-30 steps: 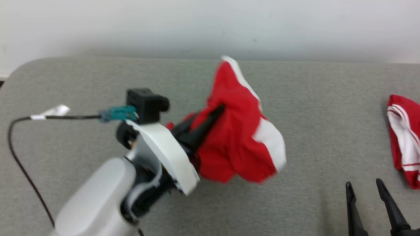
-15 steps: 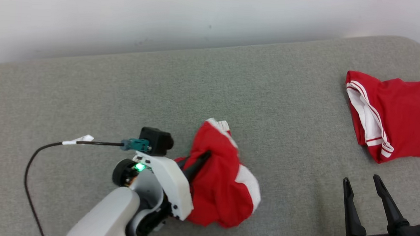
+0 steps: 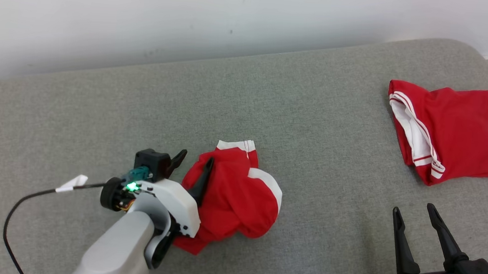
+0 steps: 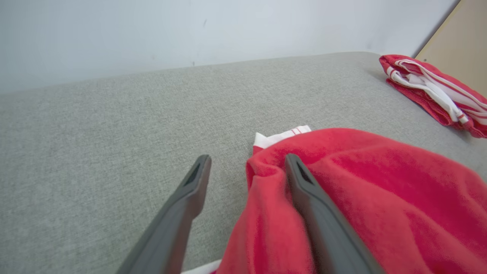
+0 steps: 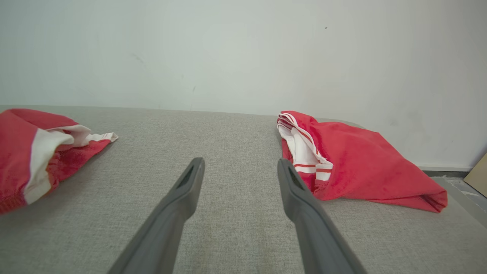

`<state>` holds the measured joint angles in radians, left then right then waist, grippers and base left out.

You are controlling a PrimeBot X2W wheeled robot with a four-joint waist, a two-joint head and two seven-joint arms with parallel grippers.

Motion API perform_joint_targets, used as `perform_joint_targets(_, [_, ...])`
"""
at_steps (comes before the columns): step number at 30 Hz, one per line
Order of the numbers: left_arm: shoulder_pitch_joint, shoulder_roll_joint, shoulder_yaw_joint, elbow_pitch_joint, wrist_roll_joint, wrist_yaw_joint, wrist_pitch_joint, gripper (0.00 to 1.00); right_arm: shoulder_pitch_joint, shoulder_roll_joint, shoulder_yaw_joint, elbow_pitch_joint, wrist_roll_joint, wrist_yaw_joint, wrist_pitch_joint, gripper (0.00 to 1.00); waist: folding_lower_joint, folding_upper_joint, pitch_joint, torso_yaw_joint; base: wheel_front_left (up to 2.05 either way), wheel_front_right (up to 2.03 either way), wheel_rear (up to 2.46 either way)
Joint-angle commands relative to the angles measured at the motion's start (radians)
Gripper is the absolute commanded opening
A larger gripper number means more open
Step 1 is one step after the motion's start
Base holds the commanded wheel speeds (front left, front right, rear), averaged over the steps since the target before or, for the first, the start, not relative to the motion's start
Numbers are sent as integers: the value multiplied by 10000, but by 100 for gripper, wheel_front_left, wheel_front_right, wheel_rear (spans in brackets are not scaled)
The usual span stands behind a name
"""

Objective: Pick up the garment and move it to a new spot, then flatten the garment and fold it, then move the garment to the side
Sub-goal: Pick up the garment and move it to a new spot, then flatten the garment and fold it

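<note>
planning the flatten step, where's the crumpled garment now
Head view, lower middle: the garment lies bunched on the grey surface, against the open left gripper.

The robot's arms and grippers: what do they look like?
The left gripper and right gripper each have two long, dark, tapering fingers. The left forearm is pale grey, with a white wrist shell, a green light, a teal connector and a black cable bearing a white tag.

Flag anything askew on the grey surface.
The red garment lies bunched in a heap, not flat, with a fold against one finger of the open left gripper. The second garment, at right, lies folded.
</note>
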<state>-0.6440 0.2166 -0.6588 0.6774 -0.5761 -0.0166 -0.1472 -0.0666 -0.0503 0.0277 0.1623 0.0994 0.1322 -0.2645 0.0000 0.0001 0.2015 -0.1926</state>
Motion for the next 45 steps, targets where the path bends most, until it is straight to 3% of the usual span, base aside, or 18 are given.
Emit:
perform_joint_targets(1, [-67, -83, -21, 150, 98, -25, -334, 100, 6, -11, -27, 26, -7, -28, 9, 100, 0, -1, -89, 4, 0, 0, 0])
perform_joint_targets(8, [559, -153, 389, -227, 523, 408, -1172, 100, 291, -10, -323, -28, -44, -28, 9, 100, 0, -1, -614, 162, 0, 0, 0])
perform_joint_targets(17, [3084, -86, 1865, -3519, 1802, 1311, -1166, 100, 734, -12, -952, -269, -269, -29, 9, 100, 0, -1, -1250, 681, 0, 0, 0])
perform_joint_targets(21, [4319, -279, 2482, -4500, 2356, 1480, -1164, 100, 910, -11, -1122, -358, -335, -29, 9, 100, 0, -1, -1463, 917, 0, 0, 0])
perform_joint_targets(34, [7200, -1133, 4458, -5818, 3680, 1316, -1166, 100, 1428, -12, -1215, -252, -559, -29, 9, 100, 0, -1, -2148, 1479, 0, 0, 0])
perform_joint_targets(45, [8273, -1570, 5061, -6114, 4273, 877, -1167, 100, 1757, -15, -928, 167, -544, -29, 9, 100, 0, -1, -2493, 1803, 0, 0, 0])
